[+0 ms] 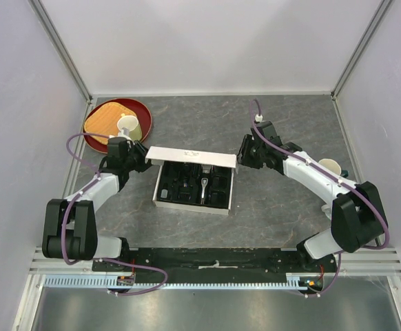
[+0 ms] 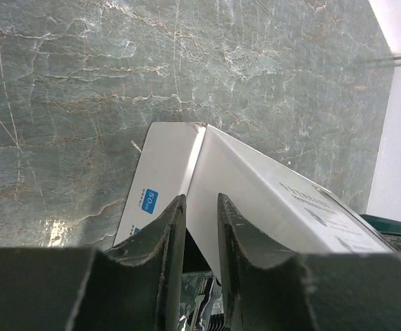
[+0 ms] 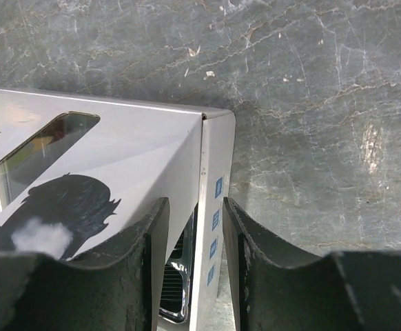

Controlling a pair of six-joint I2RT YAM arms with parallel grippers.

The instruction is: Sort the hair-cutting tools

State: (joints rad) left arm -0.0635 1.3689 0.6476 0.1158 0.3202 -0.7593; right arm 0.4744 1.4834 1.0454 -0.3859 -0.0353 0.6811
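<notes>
Straddling the left end of the raised box lid (image 1: pixel 192 157), left gripper (image 2: pixel 202 203) shows fingers a narrow gap apart; cannot tell whether they pinch the card. Right gripper (image 3: pixel 195 207) sits likewise at the lid's right flap, grip unclear. Clipper (image 1: pixel 205 185) lies in black tray (image 1: pixel 180 187), mid-table.

White box (image 2: pixel 160 181): blue sticker (image 2: pixel 149 201) on side flap reads roughly "50"; smaller characters beside it illegible. Grey print (image 2: pixel 324 219) on lid, right of sticker: blurred. Blue squares (image 3: pixel 218 187) down box edge: unreadable.
</notes>
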